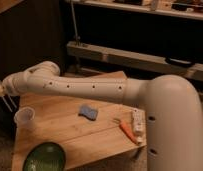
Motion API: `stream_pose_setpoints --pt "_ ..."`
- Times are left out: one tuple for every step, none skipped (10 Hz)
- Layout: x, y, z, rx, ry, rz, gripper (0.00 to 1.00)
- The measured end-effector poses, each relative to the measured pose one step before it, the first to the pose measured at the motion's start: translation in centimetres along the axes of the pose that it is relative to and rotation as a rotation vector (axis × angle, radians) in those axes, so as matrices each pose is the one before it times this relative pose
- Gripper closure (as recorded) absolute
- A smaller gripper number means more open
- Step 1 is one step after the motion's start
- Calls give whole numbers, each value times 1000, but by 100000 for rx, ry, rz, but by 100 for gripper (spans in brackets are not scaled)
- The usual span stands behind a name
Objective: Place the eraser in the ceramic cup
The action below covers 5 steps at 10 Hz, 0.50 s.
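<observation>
The ceramic cup (25,116) is small and whitish and stands upright near the left edge of the wooden table (70,132). My white arm (90,89) reaches from the right across the table to the far left. My gripper (1,92) is at the frame's left edge, above and left of the cup, mostly cut off. The black eraser is not visible anywhere in view.
A wide green bowl (44,157) sits at the table's front left corner. A blue sponge-like pad (88,111) lies mid-table. An orange stick (126,130) and a white oblong object (137,122) lie near the right edge. Dark shelving stands behind.
</observation>
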Motion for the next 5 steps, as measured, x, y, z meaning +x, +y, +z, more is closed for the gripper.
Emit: stream_pose_setpoints --pt "-817 403 563 -520 -1279 822 100" --pt "-590 502 357 -614 -975 785 100" --pt "-1038 799 627 -615 -1357 1260 100" --pt "-626 433 391 -272 -699 646 100" --pt "-209 410 167 -284 -316 670 100"
